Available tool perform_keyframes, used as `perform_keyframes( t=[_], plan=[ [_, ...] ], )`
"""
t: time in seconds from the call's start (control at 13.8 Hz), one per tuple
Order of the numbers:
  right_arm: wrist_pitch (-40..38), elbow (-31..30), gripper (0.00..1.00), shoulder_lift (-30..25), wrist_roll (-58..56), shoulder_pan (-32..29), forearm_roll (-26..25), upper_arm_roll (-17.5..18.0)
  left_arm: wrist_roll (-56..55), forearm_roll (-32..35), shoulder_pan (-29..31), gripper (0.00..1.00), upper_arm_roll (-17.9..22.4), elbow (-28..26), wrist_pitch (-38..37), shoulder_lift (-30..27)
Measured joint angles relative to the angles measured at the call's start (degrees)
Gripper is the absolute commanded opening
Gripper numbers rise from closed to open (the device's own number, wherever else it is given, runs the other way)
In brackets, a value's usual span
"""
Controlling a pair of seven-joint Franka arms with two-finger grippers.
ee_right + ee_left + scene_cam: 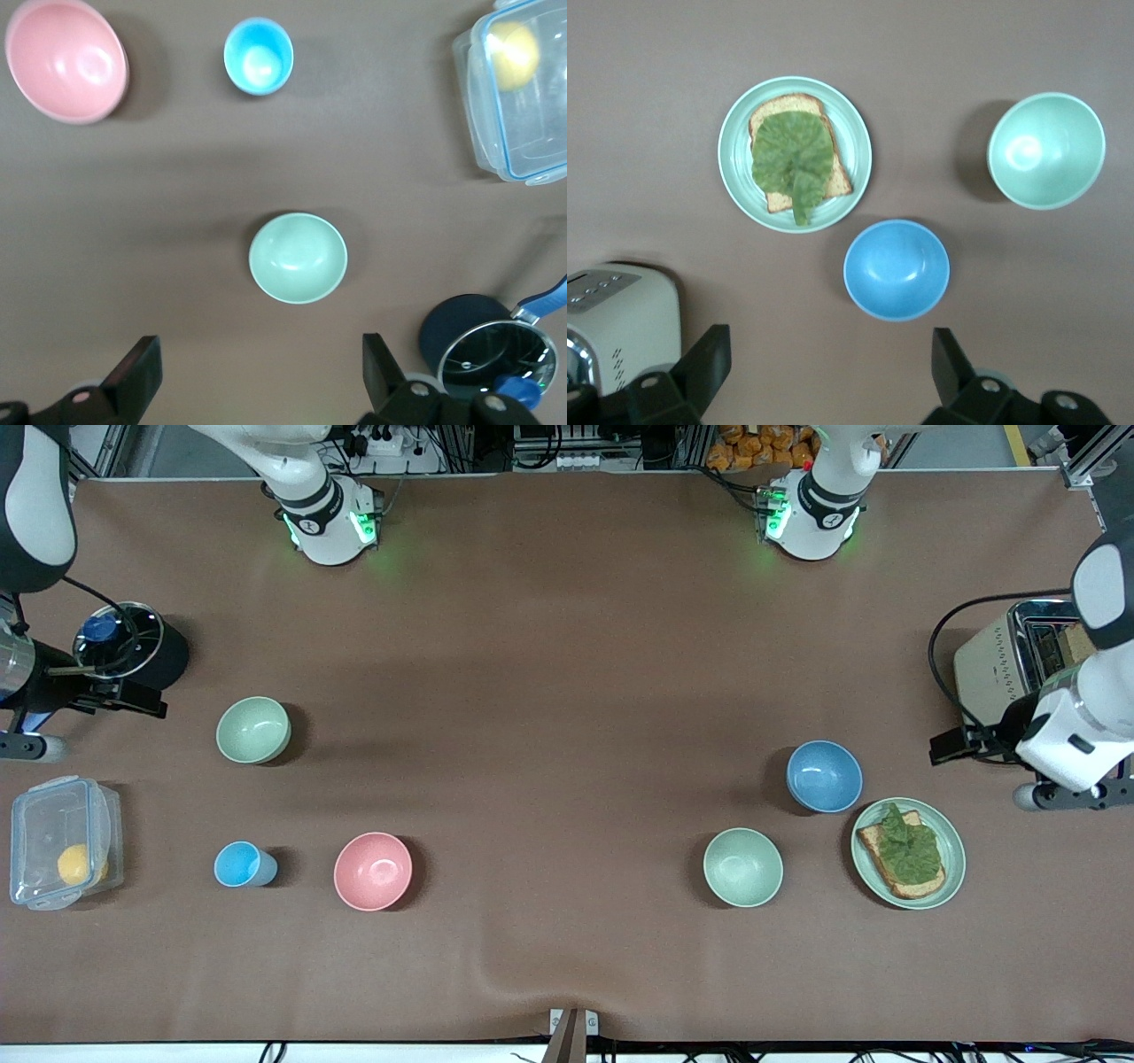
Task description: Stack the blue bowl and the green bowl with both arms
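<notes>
If you start at the counter edge nearest the front camera, you meet the pink bowl, the light-blue cup and a clear box holding a yellow fruit, all toward the right arm's end. Toward the left arm's end sit the mint bowl and a green plate with toast under a lettuce leaf.

Farther on, you find the blue bowl upright just beside the plate. The green bowl stands alone, well apart from it, at the right arm's end. Farthest are a dark pot with a glass lid and the toaster; its button marks are too small to read.

You get the fingers from the wrist views. The left pincer is spread wide and empty over bare counter, between the toaster and the blue bowl. The right pincer is equally wide and empty, over counter between the pot and the green bowl. The front view shows you both pincers only side-on at its edges, but it alone shows all four bowls together.
</notes>
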Motion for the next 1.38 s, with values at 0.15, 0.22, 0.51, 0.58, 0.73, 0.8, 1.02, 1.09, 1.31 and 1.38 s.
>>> perform_keyframes(
  t=[0.15,0.22,0.51,0.58,0.73,0.8,1.02,1.09,1.31,1.38],
  plan=[
    [0.6,-2.4,1.0,0.7,-3.1,-3.0,0.5,-0.1,-0.5,0.0,1.5,1.0,0.0,0.0,1.1,1.8],
    [1.4,-3.3,1.0,1.3,-3.9,-4.5,1.0,-0.1,-0.4,0.0,2.4,1.0,0.0,-0.1,1.1,2.6],
    [5.8,-5.6,1.0,4.7,-4.2,-5.8,1.7,-0.1,0.3,0.0,5.4,1.0,0.0,-3.0,1.0,3.7],
    [8.0,-7.1,1.0,5.2,-4.2,-6.3,2.1,-0.1,1.2,0.0,5.9,1.0,0.0,-4.1,1.0,3.7],
    [11.3,-10.1,1.0,5.7,-5.1,-7.5,3.4,-0.1,2.8,0.0,6.0,1.0,-0.1,-6.8,1.3,3.7],
    [13.0,-11.8,1.0,5.8,-5.3,-8.0,3.8,-0.1,3.3,0.0,6.0,1.0,-0.2,-8.5,2.5,3.7],
    [20.1,-17.9,1.0,5.9,-7.5,-8.3,4.1,-0.1,3.8,0.0,6.0,1.0,-0.5,-15.5,10.4,3.6],
    [22.9,-20.1,1.0,5.9,-8.0,-8.3,4.1,-0.1,4.0,0.0,6.0,1.0,-0.6,-17.8,12.8,3.6],
    [29.2,-25.1,1.0,6.0,-9.3,-8.5,4.1,-0.1,4.2,0.0,5.7,1.0,-1.9,-22.1,17.2,3.8],
    [31.0,-26.3,1.0,6.1,-10.0,-8.7,4.1,-0.1,4.2,0.0,5.6,1.0,-2.3,-23.2,18.8,4.0]
  ],
)
